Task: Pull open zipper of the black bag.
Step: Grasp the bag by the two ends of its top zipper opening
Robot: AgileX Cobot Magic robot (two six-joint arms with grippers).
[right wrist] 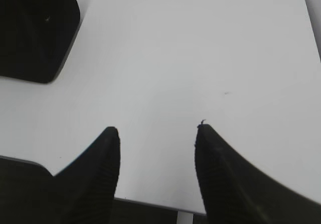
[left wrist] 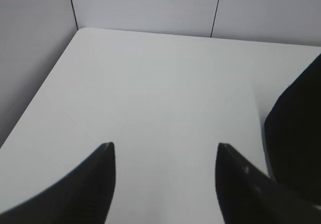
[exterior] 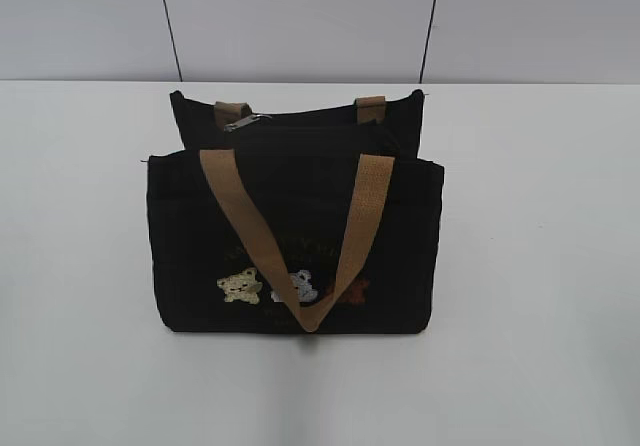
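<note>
Black bag point(exterior: 295, 236) upright on the white counter point(exterior: 80, 266), front facing the exterior camera, one tan handle point(exterior: 290, 236) drooping in a V over the front and a second handle point(exterior: 372, 108) folded behind the back edge. Zipper point(exterior: 300, 126) running along the top of the bag between front and back panels, its silver pull tab point(exterior: 247, 121) lying at the bag's left end, just beside the rear handle's left root. From here, looks mostly or wholly closed, though the dark fabric hides the teeth.

Step in hand, as a judgement: the approach, nothing gripped yet. Left gripper point(left wrist: 165, 158) well up over bare counter to the left of the bag, jaws apart and empty, only a dark corner of the bag at the right edge of its wrist view. Right gripper point(right wrist: 156, 141) over bare counter to the right of the bag, jaws likewise apart and empty, a black corner of the bag at the top left of its view. Neither arm visible in the exterior view.

Next move likely calls for one gripper to steady the bag near the tab end while the other rises to the top edge, pinches the small tab and draws it toward the bag's right end.

Embroidered bear figures point(exterior: 292, 288) low on the bag's front, with faint lettering above them, too small and dim to read. No brand legible.
</note>
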